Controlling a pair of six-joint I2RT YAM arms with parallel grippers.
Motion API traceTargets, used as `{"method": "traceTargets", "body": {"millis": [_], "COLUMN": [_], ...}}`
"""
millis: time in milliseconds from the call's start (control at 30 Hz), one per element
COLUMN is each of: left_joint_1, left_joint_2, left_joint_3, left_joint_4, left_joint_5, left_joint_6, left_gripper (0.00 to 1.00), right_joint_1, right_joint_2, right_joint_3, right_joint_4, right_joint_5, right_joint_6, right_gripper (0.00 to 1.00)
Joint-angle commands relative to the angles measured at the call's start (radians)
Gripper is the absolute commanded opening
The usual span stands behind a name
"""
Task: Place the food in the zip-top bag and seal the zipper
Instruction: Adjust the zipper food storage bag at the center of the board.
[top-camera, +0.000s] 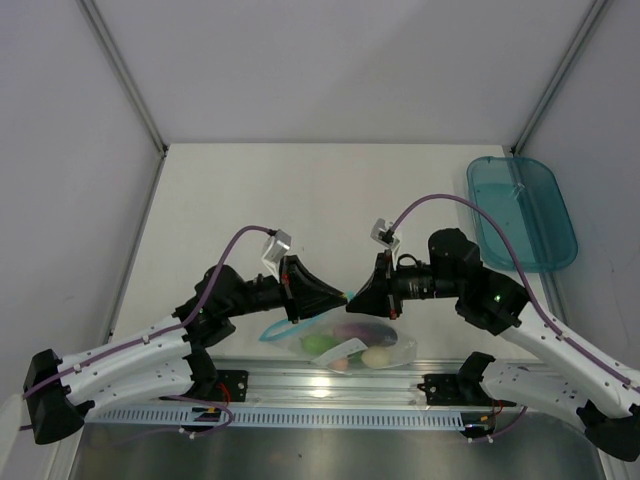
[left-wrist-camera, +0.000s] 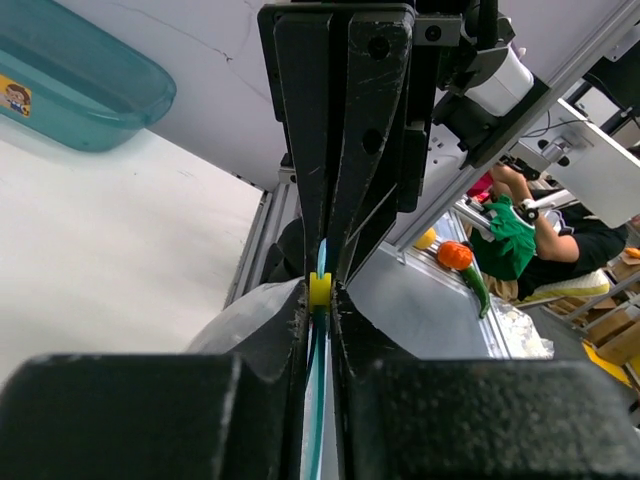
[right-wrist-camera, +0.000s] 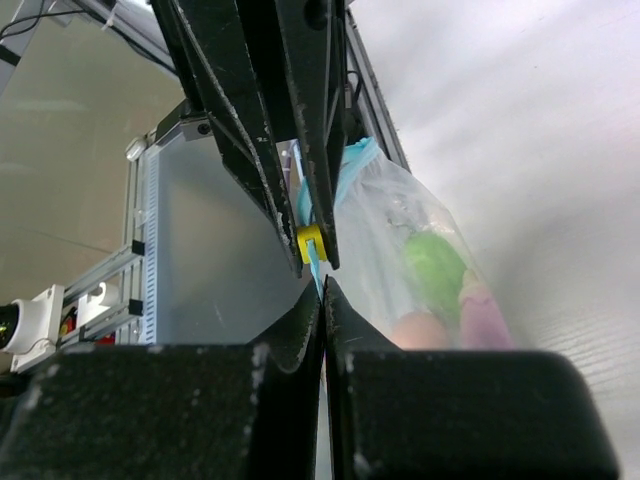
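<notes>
1. Looking closely, we find a small part of the zipper (right-wrist-camera: 352, 175) hidden between the two pairs of fingers. A long light-blue strip and a yellow slider (right-wrist-camera: 310, 243) show.
2. We see the left gripper (top-camera: 338, 293) and right gripper (top-camera: 360, 297) tip to tip, each clenched on that strip.
3. Through the crinkled zip-top bag (top-camera: 400, 348) the food (top-camera: 322, 343) blurs into green, purple and pale pieces.
4. We place the bag at the near edge of the desk (top-camera: 250, 190), overlapping the rail (top-camera: 300, 385). Open room lies behind it, and the teal tray (top-camera: 520, 215) sits well apart at the right.
</notes>
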Motion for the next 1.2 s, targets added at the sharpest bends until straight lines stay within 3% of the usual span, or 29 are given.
{"method": "traceTargets", "body": {"millis": [0,100,333,600,667,867,1000,1167], "left_joint_1": [0.006,0.006,0.006,0.006,0.006,0.006,0.006,0.006], "left_joint_2": [-0.004,-0.008,-0.002,0.004,-0.008,-0.036,-0.030,-0.030], "left_joint_3": [-0.005,-0.008,0.021,0.030,0.030,0.038,0.059,0.069], "left_joint_4": [0.043,0.014,-0.078,-0.121,-0.137,-0.161,-0.177,-0.180], "left_joint_5": [-0.021,-0.058,-0.077,-0.031,-0.021,-0.021,0.005,0.023], "left_joint_6": [-0.012,-0.037,-0.052,-0.055,-0.052,-0.034,-0.020,-0.016], "left_gripper": [0.12,0.01,0.01,0.00,0.01,0.00,0.00,0.00], "right_joint_1": [0.016,0.051,0.098,0.099,0.099,0.096,0.085,0.041], "right_joint_2": [-0.020,-0.051,-0.141,-0.167,-0.167,-0.102,-0.060,0.012], "right_joint_3": [0.003,-0.017,-0.100,-0.111,-0.112,-0.068,-0.024,0.036], "right_joint_4": [0.050,0.064,0.137,0.139,0.137,0.087,0.019,-0.051], "right_joint_5": [0.064,0.174,0.343,0.413,0.400,0.149,0.031,-0.076], "right_joint_6": [0.017,0.017,0.034,0.043,0.037,-0.065,-0.139,-0.179], "right_gripper": [0.00,0.00,0.00,0.00,0.00,0.00,0.29,0.30]}}
